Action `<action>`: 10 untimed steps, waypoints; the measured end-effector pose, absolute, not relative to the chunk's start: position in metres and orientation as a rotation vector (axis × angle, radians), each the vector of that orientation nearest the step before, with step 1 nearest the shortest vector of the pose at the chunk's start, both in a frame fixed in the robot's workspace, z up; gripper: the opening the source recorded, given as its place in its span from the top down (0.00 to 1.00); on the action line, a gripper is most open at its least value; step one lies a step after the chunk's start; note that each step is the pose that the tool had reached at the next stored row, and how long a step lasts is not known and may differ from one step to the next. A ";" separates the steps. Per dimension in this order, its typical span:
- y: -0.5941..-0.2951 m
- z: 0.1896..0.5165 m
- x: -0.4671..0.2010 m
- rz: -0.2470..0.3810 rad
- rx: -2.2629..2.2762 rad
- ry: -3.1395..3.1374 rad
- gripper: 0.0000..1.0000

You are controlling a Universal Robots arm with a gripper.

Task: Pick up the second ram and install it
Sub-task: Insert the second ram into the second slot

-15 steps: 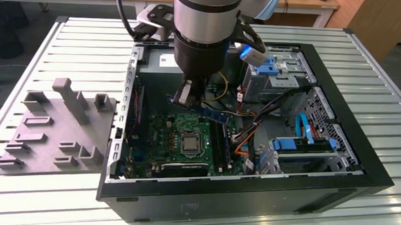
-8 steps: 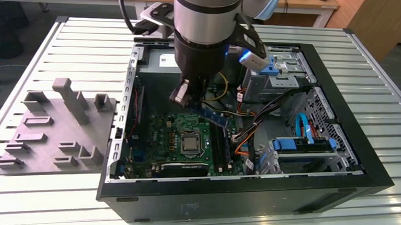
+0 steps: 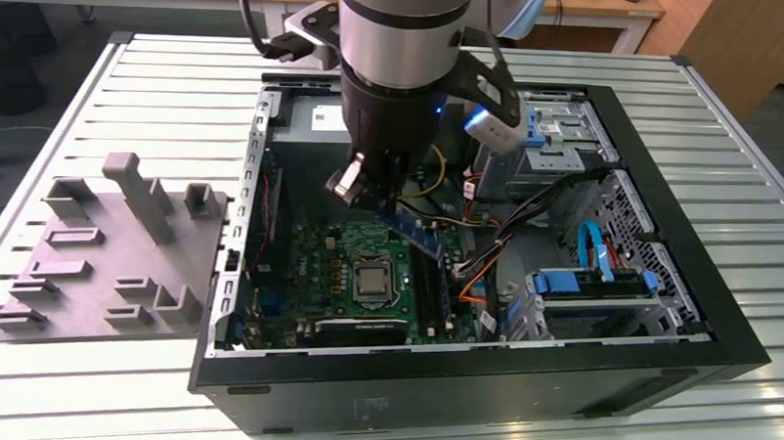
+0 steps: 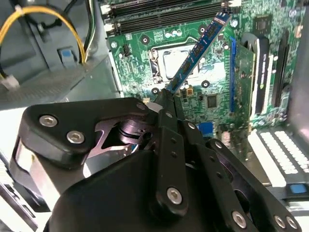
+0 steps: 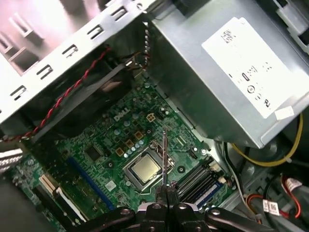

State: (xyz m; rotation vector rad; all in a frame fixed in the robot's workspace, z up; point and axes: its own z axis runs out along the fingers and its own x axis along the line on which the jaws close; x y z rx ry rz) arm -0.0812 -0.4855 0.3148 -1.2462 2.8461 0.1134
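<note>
**Memory stick held over the open computer**

A slatted metal table point(image 3: 136, 74) carries everything in the exterior view. At nine o'clock on it lies the grey moulded fixture point(image 3: 104, 259) with its upright posts. Just beside that, filling the middle, the black computer case point(image 3: 464, 384) lies on its side with its panel off.

Inside the case, the green motherboard point(image 3: 312, 266) sits toward seven o'clock, with the square silver socket point(image 3: 370, 278) near its centre. The grey power supply point(image 3: 310, 119) is at eleven o'clock, and blue drive brackets point(image 3: 592, 286) are at four o'clock.

The arm comes down from twelve o'clock. Its gripper point(image 3: 366, 195) hangs over the board, with the fingers pinched narrowly on one end of the second ram point(image 3: 411, 230). The stick slants away from the gripper toward five o'clock, ending at one o'clock of the socket.

In the second wrist view the gripper point(image 4: 166, 94) clamps the second ram point(image 4: 198, 50), which runs as a tilted blue strip above the socket toward the black memory slots point(image 4: 164, 14).

In the first wrist view the second ram point(image 5: 164, 154) appears edge-on as a thin line rising from the gripper point(image 5: 165, 191), between the socket point(image 5: 145, 169) and the memory slots point(image 5: 198, 183). I cannot tell whether its free end touches the board.
</note>
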 end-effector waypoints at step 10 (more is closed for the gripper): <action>-0.485 0.313 -0.081 0.108 -0.982 2.941 0.87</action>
